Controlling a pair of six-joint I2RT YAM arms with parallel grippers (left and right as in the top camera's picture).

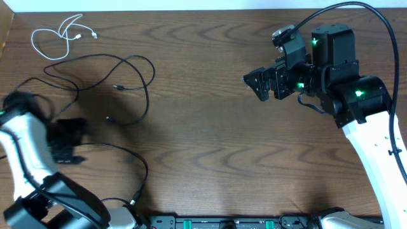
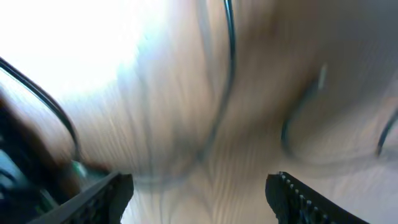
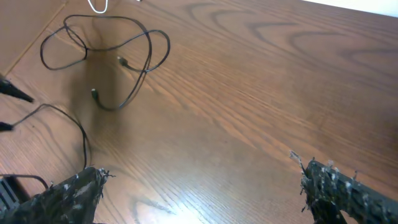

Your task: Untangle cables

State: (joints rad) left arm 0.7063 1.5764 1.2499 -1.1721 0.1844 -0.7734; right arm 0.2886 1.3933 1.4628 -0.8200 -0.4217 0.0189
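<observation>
A short white cable (image 1: 63, 35) lies coiled at the far left corner. A black cable (image 1: 130, 76) lies in loose loops below it, with two small plug ends inside the loops. It also shows in the right wrist view (image 3: 124, 62). A second black cable (image 1: 130, 159) curves along the front left. My left gripper (image 1: 67, 141) is blurred, low over the table between the two black cables, open and empty (image 2: 199, 193). The left wrist view shows smeared black cable (image 2: 227, 74) ahead of its jaws. My right gripper (image 1: 257, 83) is open and empty (image 3: 202, 186), far right of the cables.
The wooden table (image 1: 210, 146) has a raised edge along the far left side (image 1: 5, 38). A dark equipment strip runs along the front edge (image 1: 222, 222). The right arm's thick black wire (image 1: 356, 9) arcs over the far right.
</observation>
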